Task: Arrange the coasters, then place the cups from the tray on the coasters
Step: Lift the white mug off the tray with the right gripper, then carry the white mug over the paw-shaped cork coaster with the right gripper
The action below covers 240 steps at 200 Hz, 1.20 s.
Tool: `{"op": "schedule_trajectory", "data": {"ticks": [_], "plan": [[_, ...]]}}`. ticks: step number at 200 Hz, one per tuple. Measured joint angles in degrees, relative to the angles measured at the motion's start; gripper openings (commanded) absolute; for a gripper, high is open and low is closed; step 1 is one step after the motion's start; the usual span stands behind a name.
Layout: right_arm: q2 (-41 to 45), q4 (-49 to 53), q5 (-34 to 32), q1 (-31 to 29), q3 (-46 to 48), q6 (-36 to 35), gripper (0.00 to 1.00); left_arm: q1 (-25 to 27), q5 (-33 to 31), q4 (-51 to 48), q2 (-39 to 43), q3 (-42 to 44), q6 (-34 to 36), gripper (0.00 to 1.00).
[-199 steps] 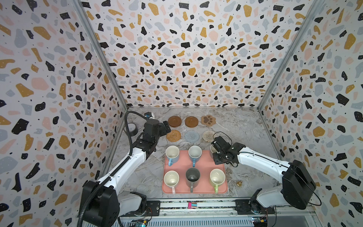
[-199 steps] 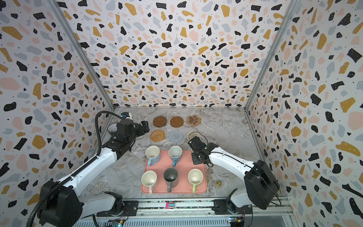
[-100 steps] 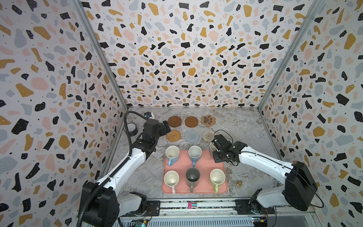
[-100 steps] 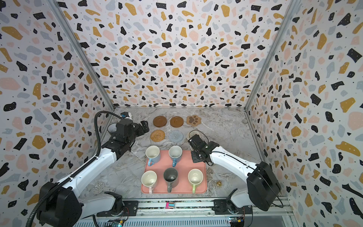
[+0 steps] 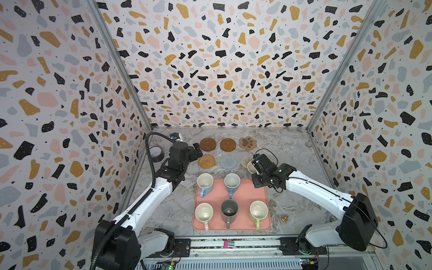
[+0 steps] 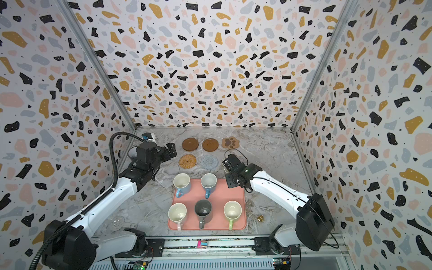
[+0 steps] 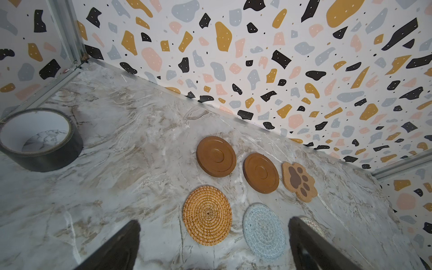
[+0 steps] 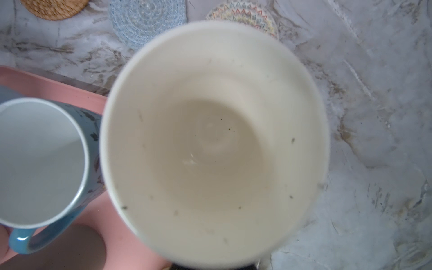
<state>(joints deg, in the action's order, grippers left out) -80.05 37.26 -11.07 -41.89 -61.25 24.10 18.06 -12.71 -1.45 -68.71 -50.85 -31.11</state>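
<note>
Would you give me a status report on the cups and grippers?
Left gripper open, empty, near the rattan coaster. Right gripper shut on a cream-lined cup, lifted short of the cream coaster. Five cups on the tray. Path clear.

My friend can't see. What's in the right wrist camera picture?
The blurry cream inside of a mug fills most of the picture. Beside it a blue mug stands on the pink tray. Beyond lie a rattan coaster, a pale blue coaster and a patterned coaster.
</note>
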Motion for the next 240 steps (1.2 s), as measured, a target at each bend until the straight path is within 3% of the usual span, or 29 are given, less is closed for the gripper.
{"op": "schedule_trajectory", "data": {"ticks": [144, 240], "plan": [[-17.33, -6.49, 7.69, 13.38, -14.99, -17.59, 0.08, 0.02, -0.44, 0.22, 1.95, 0.98, -0.24, 0.99], [-29.53, -8.13, 11.56, 19.37, -27.21, -24.44, 0.08, 0.00, -0.39, 0.22, 2.19, 1.20, -0.26, 0.99]]}}
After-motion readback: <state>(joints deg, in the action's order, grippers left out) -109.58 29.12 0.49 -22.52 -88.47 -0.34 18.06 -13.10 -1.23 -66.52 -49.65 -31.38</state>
